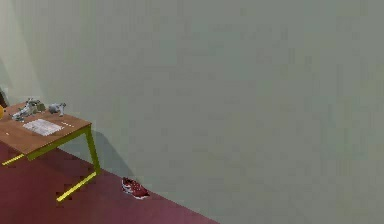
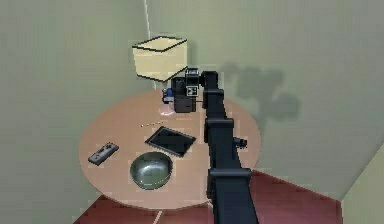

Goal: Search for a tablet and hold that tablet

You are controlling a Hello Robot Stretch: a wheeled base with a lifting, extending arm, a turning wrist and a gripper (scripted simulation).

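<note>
Pale green walls (image 2: 310,60) close in a corner, and in that corner stands a round wooden table (image 2: 105,125) on a dark red floor (image 2: 305,200). My arm (image 2: 226,150) reaches out across the table's right part as a dark bar, and my pincer (image 2: 176,95) sits at its far end, just below a lamp (image 2: 159,58) with a cream shade that stands at the back of the table. A small bluish thing (image 2: 166,97) shows right at the pincer, on or near the tabletop, so I cannot tell whether I hold anything, nor how my pincer is set. The tablet (image 2: 170,140) lies flat on the table, a dark rectangle just left of my arm, nearer than the pincer and apart from it. In front of the tablet sits a grey metal bowl (image 2: 152,171), and left of that lies a dark remote (image 2: 102,154) near the table's edge. Looking ahead, I see more plain green wall (image 1: 250,90) and, at the left, a wooden desk (image 1: 62,128) on yellow-green legs with a sheet of paper (image 1: 43,126) and some small clutter on it. A red shoe (image 1: 134,188) lies on the floor by the wall, just past the desk's legs.
</note>
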